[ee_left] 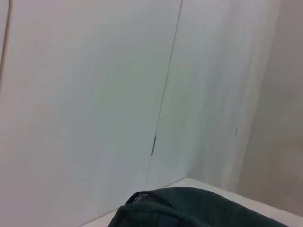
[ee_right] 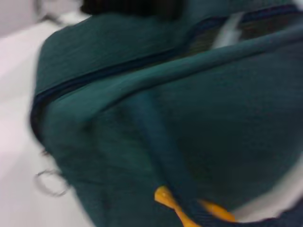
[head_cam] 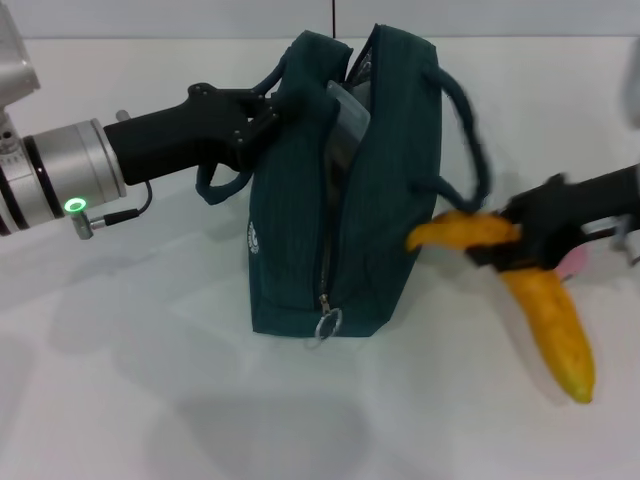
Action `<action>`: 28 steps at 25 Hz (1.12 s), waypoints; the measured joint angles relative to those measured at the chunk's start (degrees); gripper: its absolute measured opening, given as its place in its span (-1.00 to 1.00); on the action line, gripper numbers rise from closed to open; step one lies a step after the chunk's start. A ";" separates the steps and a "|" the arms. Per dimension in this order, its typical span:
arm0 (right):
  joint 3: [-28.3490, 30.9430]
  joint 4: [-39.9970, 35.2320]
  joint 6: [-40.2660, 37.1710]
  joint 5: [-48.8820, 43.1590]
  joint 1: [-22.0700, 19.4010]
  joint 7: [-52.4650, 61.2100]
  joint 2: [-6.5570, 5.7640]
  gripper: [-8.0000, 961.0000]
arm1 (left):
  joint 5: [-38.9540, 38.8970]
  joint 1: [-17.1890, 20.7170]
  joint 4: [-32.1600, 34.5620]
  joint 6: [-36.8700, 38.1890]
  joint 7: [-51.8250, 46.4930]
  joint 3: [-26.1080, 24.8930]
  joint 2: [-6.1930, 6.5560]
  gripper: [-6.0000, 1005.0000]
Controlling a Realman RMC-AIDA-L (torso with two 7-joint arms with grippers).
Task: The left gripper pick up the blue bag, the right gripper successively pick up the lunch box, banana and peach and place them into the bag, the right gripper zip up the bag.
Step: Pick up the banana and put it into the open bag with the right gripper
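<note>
The left gripper (head_cam: 262,112) is clamped on the upper left edge of the blue bag (head_cam: 380,210), beside a handle. The bag stands upright on the white table (head_cam: 120,380), its zip open along the top, the ring pull (head_cam: 328,324) hanging at the front base. The right gripper (head_cam: 505,250) is clamped on the banana (head_cam: 545,320), whose tip touches the bag's right side.

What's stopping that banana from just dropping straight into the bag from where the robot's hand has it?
The bag's near loop handle hangs right by the banana's stem, and the banana sits low beside the blue bag's side wall, below the open top. The right hand would probably need to lift it over that rim.
</note>
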 joint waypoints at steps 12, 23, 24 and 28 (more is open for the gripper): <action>17.52 3.27 8.15 7.41 -6.04 0.32 0.12 -0.02 | -0.28 -0.07 0.03 0.14 0.27 0.00 0.00 -0.90; 17.33 18.24 8.20 47.27 -5.70 -25.17 0.27 -0.02 | -1.85 0.24 0.11 5.43 1.02 0.00 -0.01 -0.90; 17.36 20.41 5.54 51.81 -5.15 -28.42 0.30 -0.02 | -2.00 0.24 0.11 6.02 1.14 0.00 -0.01 -0.90; 16.72 27.15 -0.77 58.54 -1.39 -33.59 0.52 -0.02 | -2.42 0.27 0.13 6.57 1.29 0.00 -0.01 -0.90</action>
